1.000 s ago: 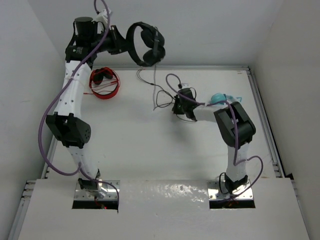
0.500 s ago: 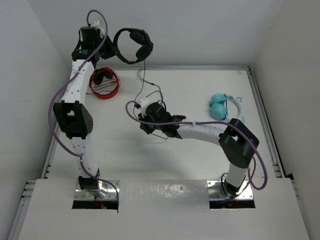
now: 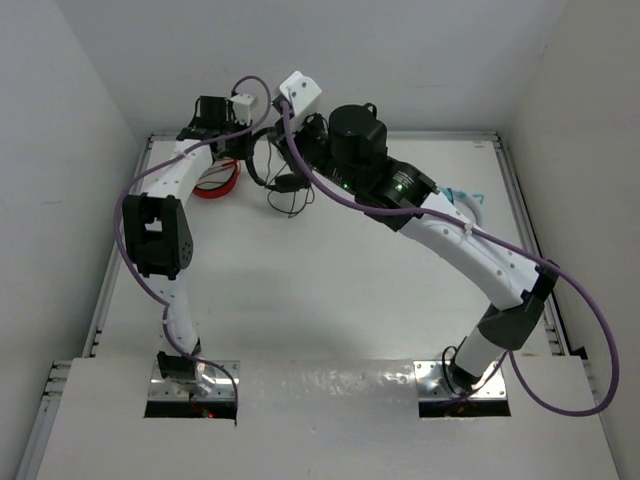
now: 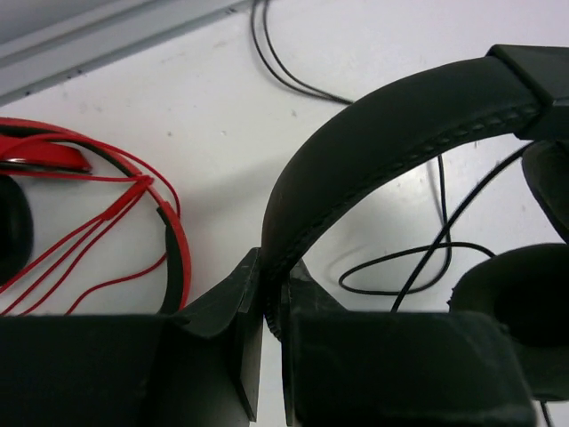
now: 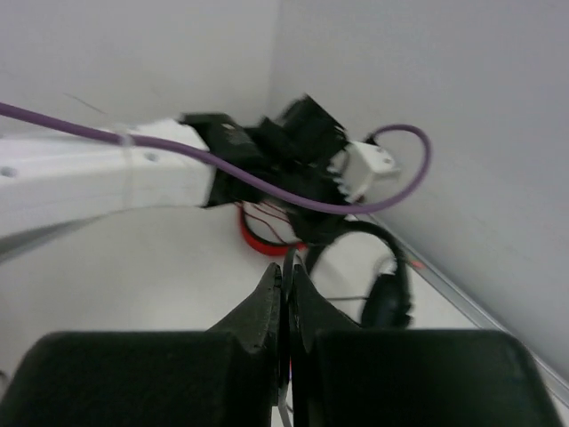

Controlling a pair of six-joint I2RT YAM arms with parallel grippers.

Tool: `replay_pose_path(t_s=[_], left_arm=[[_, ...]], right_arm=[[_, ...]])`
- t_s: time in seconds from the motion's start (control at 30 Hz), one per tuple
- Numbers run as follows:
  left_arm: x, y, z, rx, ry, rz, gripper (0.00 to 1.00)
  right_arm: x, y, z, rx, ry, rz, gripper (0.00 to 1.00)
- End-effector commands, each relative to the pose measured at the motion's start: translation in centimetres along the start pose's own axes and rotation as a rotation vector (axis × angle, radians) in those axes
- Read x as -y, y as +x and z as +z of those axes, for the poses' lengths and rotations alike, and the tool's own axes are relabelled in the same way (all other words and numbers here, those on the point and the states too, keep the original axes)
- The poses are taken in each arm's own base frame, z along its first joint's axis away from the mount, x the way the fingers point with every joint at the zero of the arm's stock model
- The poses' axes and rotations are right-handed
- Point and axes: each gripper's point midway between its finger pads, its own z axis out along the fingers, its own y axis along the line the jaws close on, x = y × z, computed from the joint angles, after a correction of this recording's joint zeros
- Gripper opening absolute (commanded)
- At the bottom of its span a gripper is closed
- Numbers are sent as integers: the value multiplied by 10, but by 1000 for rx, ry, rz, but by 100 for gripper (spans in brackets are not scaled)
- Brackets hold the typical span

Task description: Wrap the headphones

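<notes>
Left hand (image 4: 271, 298) clamps headphones (image 4: 391, 124) near back rail (image 4: 89, 44).

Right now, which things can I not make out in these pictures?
Teal headphones: top view, right arm covers almost all.
Red headphones: left wrist view, left edge cuts them.
Cable: whether the right pincer grips it; right wrist view, blurred, pressed jaws hide it.

Top cam sits above and behind my bases, looking down on the whole table (image 3: 330, 300). Left wrist cam is jammed right up close over the left gripper (image 4: 271, 277), facing the tabletop, while the right wrist cam hangs back, aimed at the back-left corner. All three catch the black headphones (image 4: 391, 133) and red headphones (image 4: 44, 160).
</notes>
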Motion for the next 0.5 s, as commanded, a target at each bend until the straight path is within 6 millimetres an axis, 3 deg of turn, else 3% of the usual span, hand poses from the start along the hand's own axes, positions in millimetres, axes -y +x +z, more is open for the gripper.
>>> replay_pose_path(t_s=[0.0, 0.27, 0.47], left_arm=[[16, -19, -20, 55, 65, 157, 0], [32, 7, -33, -57, 167, 335, 0], [37, -10, -66, -81, 205, 457, 0]], right_arm=[[53, 33, -3, -149, 186, -130, 0], [161, 19, -33, -135, 464, -129, 0], [241, 34, -49, -121, 626, -128, 0]])
